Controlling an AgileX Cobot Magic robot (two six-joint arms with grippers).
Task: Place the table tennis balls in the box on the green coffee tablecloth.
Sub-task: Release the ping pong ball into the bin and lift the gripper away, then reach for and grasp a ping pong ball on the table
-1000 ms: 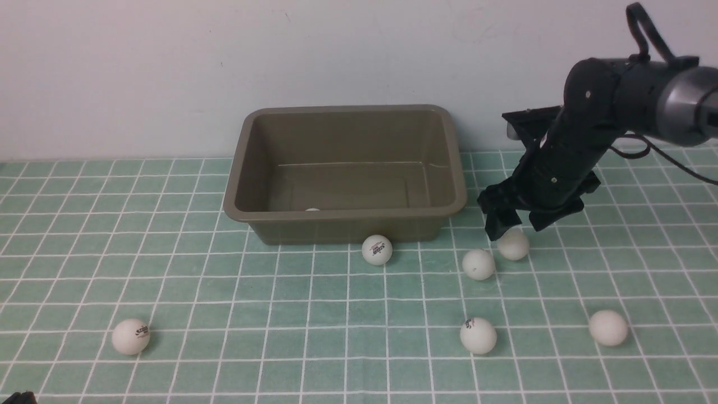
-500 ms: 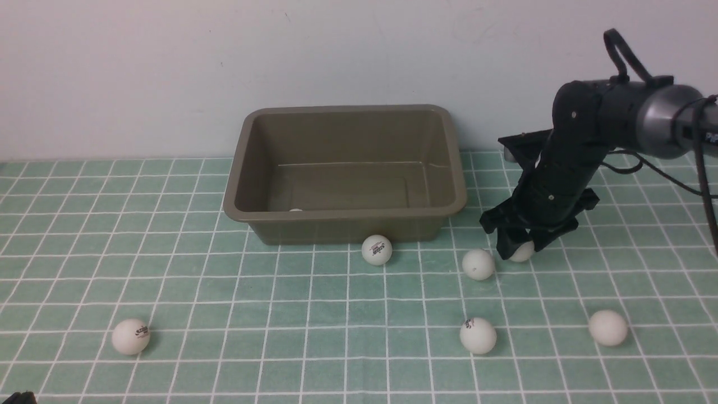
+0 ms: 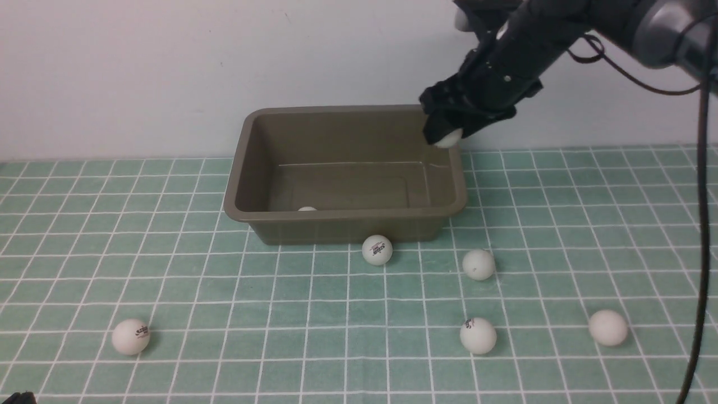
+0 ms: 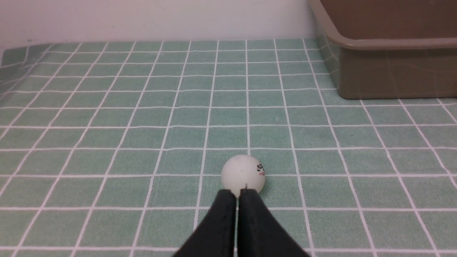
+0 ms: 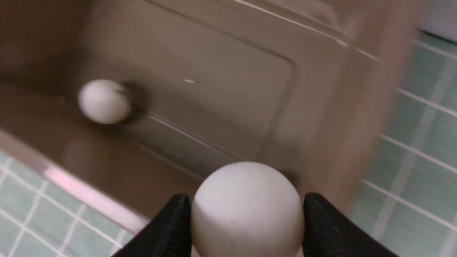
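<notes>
Front view: a pale teal-green tablecloth (image 3: 224, 292) with a thin white grid covers the table. A rectangular, lidless olive-brown plastic box (image 3: 336, 230) sits at the far middle. The black right gripper (image 3: 447, 134) hangs above the box's far right corner, pinching a small white table tennis ball (image 3: 450, 139). 1 white ball (image 3: 307, 209) lies inside the box by its near wall. 5 white balls lie on the cloth: 1 just beside the box's near wall (image 3: 377, 249), 1 to its right (image 3: 478, 264), 2 nearer on the right (image 3: 478, 335) (image 3: 608, 327), and 1 at the near left (image 3: 130, 336).

Left wrist view: the left gripper (image 4: 237, 194) is pressed together, its tips well short of and above the near-left ball, which bears a dark logo.

Right wrist view, blurred: the pinched ball sits between 2 black fingers (image 5: 171, 228) over the box's inside.
</notes>
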